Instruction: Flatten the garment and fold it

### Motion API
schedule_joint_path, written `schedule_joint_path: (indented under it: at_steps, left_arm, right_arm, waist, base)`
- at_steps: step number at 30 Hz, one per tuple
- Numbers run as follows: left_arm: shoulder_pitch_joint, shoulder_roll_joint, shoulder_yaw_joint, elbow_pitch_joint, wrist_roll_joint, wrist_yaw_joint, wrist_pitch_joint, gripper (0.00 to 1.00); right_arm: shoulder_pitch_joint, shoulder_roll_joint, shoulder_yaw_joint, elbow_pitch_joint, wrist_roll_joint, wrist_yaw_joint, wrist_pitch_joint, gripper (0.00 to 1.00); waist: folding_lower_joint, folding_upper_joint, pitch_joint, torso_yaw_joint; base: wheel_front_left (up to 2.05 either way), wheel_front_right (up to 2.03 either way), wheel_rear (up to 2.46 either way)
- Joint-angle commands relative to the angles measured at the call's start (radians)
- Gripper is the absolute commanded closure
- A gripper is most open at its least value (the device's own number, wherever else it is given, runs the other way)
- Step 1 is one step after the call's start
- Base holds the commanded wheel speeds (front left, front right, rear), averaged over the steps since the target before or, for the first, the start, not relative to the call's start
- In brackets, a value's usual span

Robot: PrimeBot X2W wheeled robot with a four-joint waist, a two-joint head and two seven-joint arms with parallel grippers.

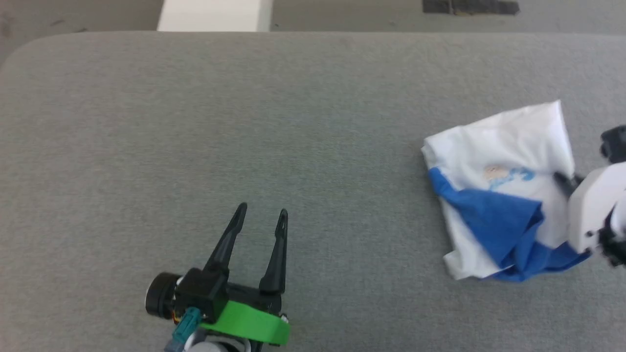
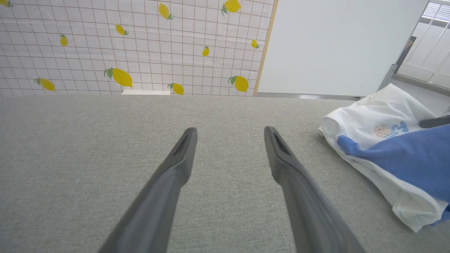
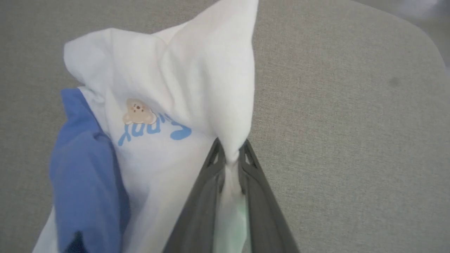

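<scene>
Left gripper [image 1: 262,212]: jaws spread, holding nothing, over the bare grey table [image 1: 293,122]. The garment [image 1: 503,146] lies well off to its right as a crumpled heap, with the white body bunched, a blue sleeve [image 1: 503,220] thrown across it and a small bear print [image 3: 139,111] facing up. Right gripper [image 3: 230,149]: clamped on a pinch of white cloth at the heap's side nearest that arm, the fabric drawn into a peak ahead of its tips. Judgement: early stage. The shirt is not spread flat, the sleeves are not laid out and no fold is made, so most of the flattening and all the folding are left.
</scene>
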Motion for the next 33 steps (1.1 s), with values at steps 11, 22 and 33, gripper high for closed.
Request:
schedule_joint_path:
  at_steps: [11,22,33]
  left_arm:
    - [-0.116,0.031,-0.014,-0.034,0.052,-0.007,0.022,0.00]
    - [-0.219,0.063,-0.037,-0.095,0.104,-0.015,0.085,0.00]
    - [-0.266,0.080,-0.049,-0.144,0.132,-0.010,0.120,0.00]
  right_arm:
    - [-0.167,-0.199,0.054,0.078,0.007,-0.002,-0.067,1.00]
    - [-0.284,-0.365,0.053,0.199,-0.063,-0.002,-0.155,1.00]
    - [-0.372,-0.467,0.044,0.335,-0.156,-0.002,-0.251,1.00]
  waist:
    - [0.0000,-0.0001,0.180,-0.167]
    - [0.0000,-0.0001,0.343,-0.208]
    - [0.0000,-0.0001,0.445,-0.202]
  base:
    - [0.00,0.00,0.00]
    - [0.00,0.00,0.00]
    - [0.00,0.00,0.00]
